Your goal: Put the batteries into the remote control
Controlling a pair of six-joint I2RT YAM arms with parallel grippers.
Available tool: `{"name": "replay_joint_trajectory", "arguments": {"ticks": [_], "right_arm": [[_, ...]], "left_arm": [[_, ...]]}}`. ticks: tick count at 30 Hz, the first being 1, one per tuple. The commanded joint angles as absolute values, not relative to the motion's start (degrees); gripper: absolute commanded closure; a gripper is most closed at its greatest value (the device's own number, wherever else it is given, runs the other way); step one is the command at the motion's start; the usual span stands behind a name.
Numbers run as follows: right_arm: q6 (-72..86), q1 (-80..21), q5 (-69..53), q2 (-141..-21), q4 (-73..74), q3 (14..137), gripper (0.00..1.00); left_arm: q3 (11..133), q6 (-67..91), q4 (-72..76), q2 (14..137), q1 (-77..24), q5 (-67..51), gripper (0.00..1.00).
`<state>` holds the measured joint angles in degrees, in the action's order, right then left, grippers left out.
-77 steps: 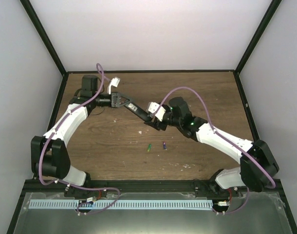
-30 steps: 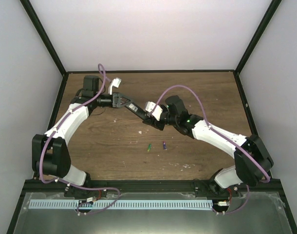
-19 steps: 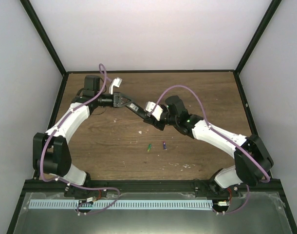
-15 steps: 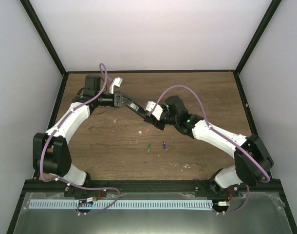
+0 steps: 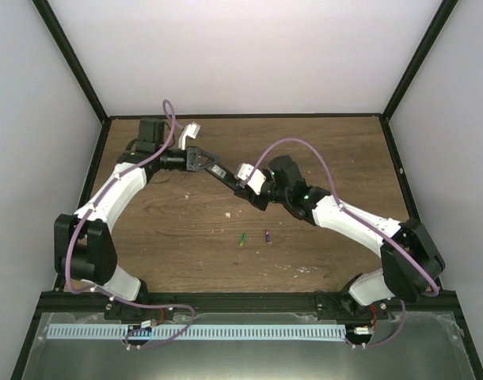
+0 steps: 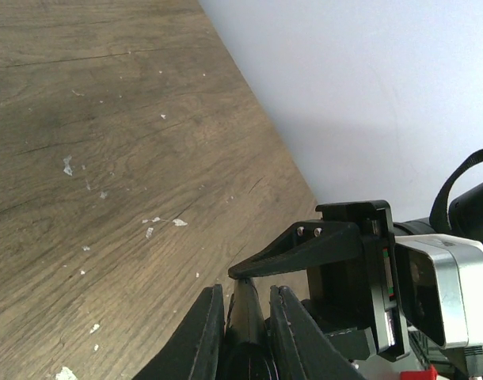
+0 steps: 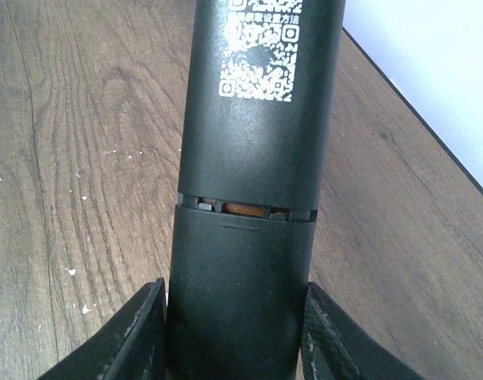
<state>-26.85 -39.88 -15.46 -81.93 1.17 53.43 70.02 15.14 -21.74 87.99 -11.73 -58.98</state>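
Since the earlier view, the left gripper (image 5: 212, 167) and right gripper (image 5: 250, 192) had barely moved. Both were now clamped on opposite ends of the remote (image 5: 232, 180), just above centre. A thin gap with an orange strip (image 7: 243, 209) crossed the remote's back. Its buttons faced away, unseen. The green battery (image 5: 242, 239) and purple battery (image 5: 268, 235) lay below centre, slightly apart, well away from the edges of the table (image 5: 170, 237).

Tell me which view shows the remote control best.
Right wrist: the remote control fills the frame, label and cover seam sharp. Top external shows a thin distant bar; left wrist, only an edge between its jaws.
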Motion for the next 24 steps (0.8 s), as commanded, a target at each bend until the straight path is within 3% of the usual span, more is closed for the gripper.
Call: {"name": "replay_joint_trajectory", "arguments": {"ticks": [1,24], "right_arm": [[-27.7,-39.6,-14.0,-82.2,6.2,51.5,0.64],[-27.8,-39.0,-13.1,-84.1,11.2,51.2,0.62]], "left_arm": [[73.0,14.7,-20.8,87.7,-10.7,-59.0,1.0],[74.3,12.7,-22.9,88.0,-9.6,-55.4,1.0]]}}
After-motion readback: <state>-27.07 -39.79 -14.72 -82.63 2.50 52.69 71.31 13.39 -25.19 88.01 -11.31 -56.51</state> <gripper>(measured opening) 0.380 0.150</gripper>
